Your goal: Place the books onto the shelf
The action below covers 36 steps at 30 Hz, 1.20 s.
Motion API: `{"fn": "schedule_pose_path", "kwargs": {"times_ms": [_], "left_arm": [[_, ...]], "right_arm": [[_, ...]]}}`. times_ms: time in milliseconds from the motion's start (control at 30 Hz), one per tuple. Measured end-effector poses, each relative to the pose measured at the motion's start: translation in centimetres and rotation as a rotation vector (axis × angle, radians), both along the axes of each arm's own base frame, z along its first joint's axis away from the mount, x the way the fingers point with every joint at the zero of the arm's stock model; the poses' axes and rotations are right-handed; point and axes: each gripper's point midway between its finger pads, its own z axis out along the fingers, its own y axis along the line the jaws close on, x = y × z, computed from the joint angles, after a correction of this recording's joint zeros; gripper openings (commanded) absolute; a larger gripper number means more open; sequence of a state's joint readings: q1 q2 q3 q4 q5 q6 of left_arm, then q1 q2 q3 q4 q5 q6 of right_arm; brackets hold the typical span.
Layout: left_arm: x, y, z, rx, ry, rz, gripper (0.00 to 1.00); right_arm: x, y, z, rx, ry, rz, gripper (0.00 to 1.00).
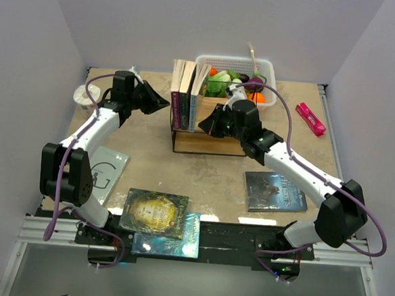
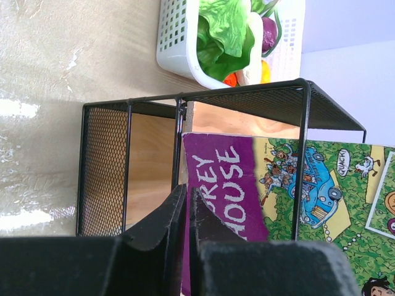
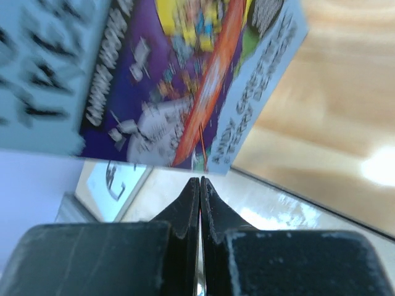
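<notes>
The shelf (image 1: 215,142), a black wire frame with wooden boards, stands mid-table. Three books (image 1: 188,86) stand upright in its left end. My left gripper (image 1: 164,104) is shut and empty just left of the shelf; in the left wrist view it (image 2: 187,200) points at the outer purple book (image 2: 222,185) behind the wire frame (image 2: 105,166). My right gripper (image 1: 204,126) is shut and empty on the books' right side, its tip (image 3: 199,182) just below a colourful cover (image 3: 173,80). Flat on the table lie a green-gold book (image 1: 153,213), a teal-blue one (image 1: 177,240) and a dark blue-grey one (image 1: 276,192).
A white basket of vegetables (image 1: 270,72) stands behind the shelf. A pink oblong object (image 1: 311,119) lies at the right. A white book (image 1: 108,171) lies partly under the left arm. A small round container (image 1: 86,96) sits at the far left.
</notes>
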State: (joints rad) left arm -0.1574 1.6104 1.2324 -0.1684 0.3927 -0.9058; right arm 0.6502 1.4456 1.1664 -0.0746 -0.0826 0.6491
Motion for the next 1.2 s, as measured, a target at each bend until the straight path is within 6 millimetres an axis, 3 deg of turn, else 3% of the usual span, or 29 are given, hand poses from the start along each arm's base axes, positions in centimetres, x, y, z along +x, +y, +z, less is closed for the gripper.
{"fn": "schedule_pose_path", "kwargs": {"times_ms": [167,533,700,1200], "left_arm": [[0.0,0.0,-0.1,0.001,0.003,0.000,0.11],[-0.1,0.0,-0.1,0.001,0.007,0.001,0.11],[-0.2,0.0,-0.2,0.002,0.010,0.001,0.11],[-0.4,0.1,0.2,0.001,0.003,0.001,0.11]], "right_arm": [[-1.7,0.9,-2.7,0.031,0.085,0.059,0.00],[-1.0,3.1,-2.3,0.078,0.091,0.112,0.00],[-0.7,3.4,-2.9,0.070,0.103,0.111,0.00],[-0.3,3.8,-1.9,0.077,0.088,0.118,0.00]]}}
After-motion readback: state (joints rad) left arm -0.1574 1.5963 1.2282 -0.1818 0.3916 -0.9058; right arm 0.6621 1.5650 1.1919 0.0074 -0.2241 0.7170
